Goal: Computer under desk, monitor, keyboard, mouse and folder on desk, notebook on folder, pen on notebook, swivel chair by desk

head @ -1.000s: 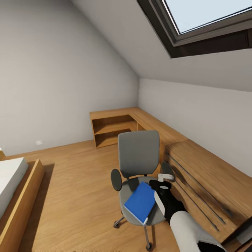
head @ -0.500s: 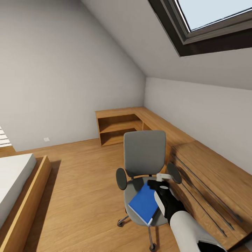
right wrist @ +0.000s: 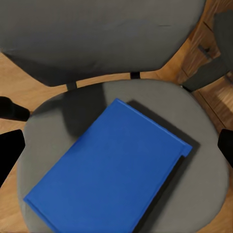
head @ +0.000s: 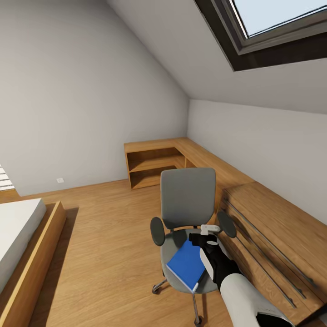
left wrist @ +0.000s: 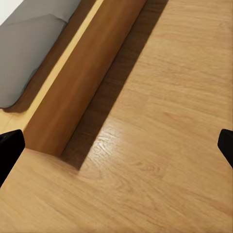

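Note:
The swivel chair (head: 188,200), grey with black armrests, stands on the plank floor beside a low wooden chest. The blue folder (head: 186,265) lies flat on its seat, and in the right wrist view the folder (right wrist: 109,177) lies directly below the camera on the grey seat (right wrist: 204,194). My right gripper (head: 203,239) hovers over the seat's right side above the folder, and my right gripper (right wrist: 116,150) is open, with black fingertips (right wrist: 9,155) wide apart and nothing between them. My left gripper (left wrist: 116,148) is open over bare floor. The desk, monitor, keyboard, mouse, notebook, pen and computer are out of view.
A long low wooden drawer chest (head: 272,227) runs along the right wall, close to the chair. A corner shelf unit (head: 152,165) stands at the back. A bed (head: 18,231) with a wooden frame (left wrist: 82,82) lies at the left. Open floor (head: 109,236) lies between the bed and the chair.
The whole picture shifted right a second ago, so the camera moved. Since half a second ago almost nothing differs; the right gripper stays over the folder.

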### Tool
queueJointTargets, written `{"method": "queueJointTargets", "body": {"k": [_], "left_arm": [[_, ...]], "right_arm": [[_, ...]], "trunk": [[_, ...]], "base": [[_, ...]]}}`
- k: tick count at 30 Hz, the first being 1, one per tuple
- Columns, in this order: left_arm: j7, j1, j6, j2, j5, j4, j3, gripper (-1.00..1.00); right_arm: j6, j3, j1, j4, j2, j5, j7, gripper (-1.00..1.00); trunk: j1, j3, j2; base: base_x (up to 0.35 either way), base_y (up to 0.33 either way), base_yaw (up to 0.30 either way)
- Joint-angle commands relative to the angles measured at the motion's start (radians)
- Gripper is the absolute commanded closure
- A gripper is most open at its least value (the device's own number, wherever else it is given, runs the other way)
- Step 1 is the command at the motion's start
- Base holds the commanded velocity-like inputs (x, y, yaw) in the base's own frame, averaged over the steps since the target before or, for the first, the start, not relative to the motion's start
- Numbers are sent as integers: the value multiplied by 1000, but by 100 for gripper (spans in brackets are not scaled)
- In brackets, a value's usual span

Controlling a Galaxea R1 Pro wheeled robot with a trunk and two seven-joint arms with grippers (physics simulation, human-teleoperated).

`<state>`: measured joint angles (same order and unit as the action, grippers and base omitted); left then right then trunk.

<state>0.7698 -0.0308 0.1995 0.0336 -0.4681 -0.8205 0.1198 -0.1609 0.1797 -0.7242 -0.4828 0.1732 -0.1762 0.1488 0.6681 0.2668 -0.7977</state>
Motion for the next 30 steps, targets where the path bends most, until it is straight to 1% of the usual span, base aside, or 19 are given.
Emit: {"method": "queueJointTargets", "body": {"k": [1, 30], "left_arm": [[5, 0, 6, 2, -10, -2, 6, -100], [5, 0, 6, 2, -11, 0, 7, -100]], "right_arm": [[-6, 5, 0, -2, 1, -11, 0, -100], [-8, 5, 0, -2, 1, -11, 0, -100]], "trunk": [[4, 4, -8], [115, 95, -211]], "base": [[0, 0, 0], [0, 0, 0]]}}
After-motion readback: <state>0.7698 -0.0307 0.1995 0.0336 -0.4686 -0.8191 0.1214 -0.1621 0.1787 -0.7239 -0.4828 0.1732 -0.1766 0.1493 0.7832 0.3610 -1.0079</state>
